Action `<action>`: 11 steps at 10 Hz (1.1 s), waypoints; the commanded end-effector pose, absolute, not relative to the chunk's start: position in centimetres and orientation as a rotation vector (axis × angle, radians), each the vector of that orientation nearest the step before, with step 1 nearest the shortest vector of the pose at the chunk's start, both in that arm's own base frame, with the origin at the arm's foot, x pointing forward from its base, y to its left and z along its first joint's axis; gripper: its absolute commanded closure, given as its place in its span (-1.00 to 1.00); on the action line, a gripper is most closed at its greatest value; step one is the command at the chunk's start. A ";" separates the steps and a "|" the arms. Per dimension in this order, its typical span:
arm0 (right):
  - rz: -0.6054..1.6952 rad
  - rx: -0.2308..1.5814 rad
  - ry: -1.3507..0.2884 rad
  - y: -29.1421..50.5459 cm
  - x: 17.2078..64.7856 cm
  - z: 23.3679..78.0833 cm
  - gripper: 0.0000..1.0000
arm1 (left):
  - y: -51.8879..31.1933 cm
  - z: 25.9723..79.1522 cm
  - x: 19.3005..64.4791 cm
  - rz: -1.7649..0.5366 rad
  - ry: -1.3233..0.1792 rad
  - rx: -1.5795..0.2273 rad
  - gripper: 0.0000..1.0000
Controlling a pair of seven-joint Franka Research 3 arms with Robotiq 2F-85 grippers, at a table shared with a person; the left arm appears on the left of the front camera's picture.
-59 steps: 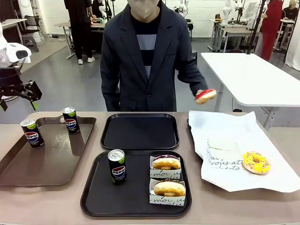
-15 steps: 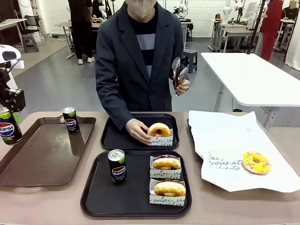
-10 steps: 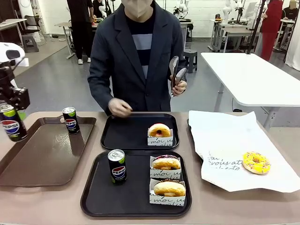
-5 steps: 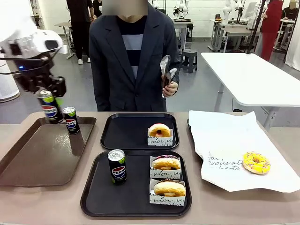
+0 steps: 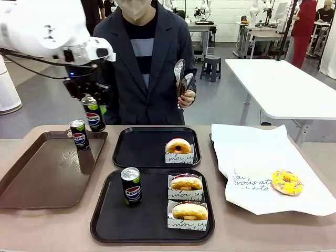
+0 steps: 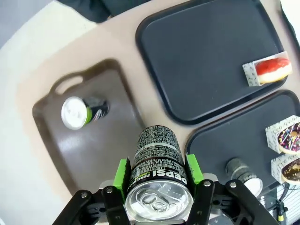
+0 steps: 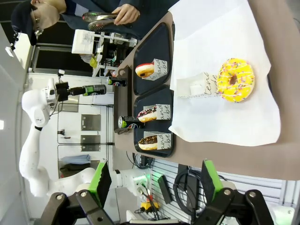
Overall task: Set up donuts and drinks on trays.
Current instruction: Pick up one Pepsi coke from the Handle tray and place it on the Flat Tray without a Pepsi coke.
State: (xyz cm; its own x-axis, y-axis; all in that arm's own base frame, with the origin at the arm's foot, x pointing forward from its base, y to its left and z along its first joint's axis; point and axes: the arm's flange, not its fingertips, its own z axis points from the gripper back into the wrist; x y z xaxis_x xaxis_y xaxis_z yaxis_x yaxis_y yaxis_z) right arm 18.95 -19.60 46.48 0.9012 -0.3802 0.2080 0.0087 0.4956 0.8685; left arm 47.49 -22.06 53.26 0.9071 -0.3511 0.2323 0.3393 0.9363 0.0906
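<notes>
Cans, three: we clamp our left gripper [image 6: 158, 171] on one can [image 5: 93, 114] aloft near the brown tray [image 5: 31, 178], second can [image 5: 79, 135] standing on it, third can [image 5: 130, 186] on the near tray [image 5: 105, 220]. Four donuts [image 5: 186, 182]: two there, one on the far tray [image 5: 136, 152], one on paper [image 5: 252, 152]. Our right gripper [image 7: 155, 180] gapes empty.

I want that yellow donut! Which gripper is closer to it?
Right. The right gripper hangs open facing the yellow donut; the left gripper holds a can far across the table.
</notes>
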 end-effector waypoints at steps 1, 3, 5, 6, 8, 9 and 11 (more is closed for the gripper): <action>-0.228 1.047 -0.419 -19.6 19.0 46.4 -1.00 | -25.0 52.6 50.8 -0.388 -0.274 0.092 -0.16; -0.228 1.047 -0.419 -19.6 19.0 46.4 -1.00 | -27.3 50.5 52.7 -0.429 -0.266 0.072 -0.16; -0.228 1.047 -0.419 -19.6 19.0 46.4 -1.00 | -28.6 48.5 54.0 -0.466 -0.225 0.036 -0.16; -0.228 1.047 -0.419 -19.6 19.0 46.4 -1.00 | -28.1 48.3 53.7 -0.479 -0.190 0.032 -0.16; -0.228 1.047 -0.419 -19.6 19.0 46.4 -1.00 | -21.3 49.5 47.3 -0.469 -0.009 0.099 -0.16; -0.228 1.047 -0.419 -19.6 19.0 46.4 -1.00 | -16.0 49.9 42.5 -0.494 -0.033 0.128 -0.16; -0.228 1.047 -0.419 -19.6 19.0 46.4 -1.00 | -8.7 48.9 37.1 -0.460 -0.023 0.094 -0.16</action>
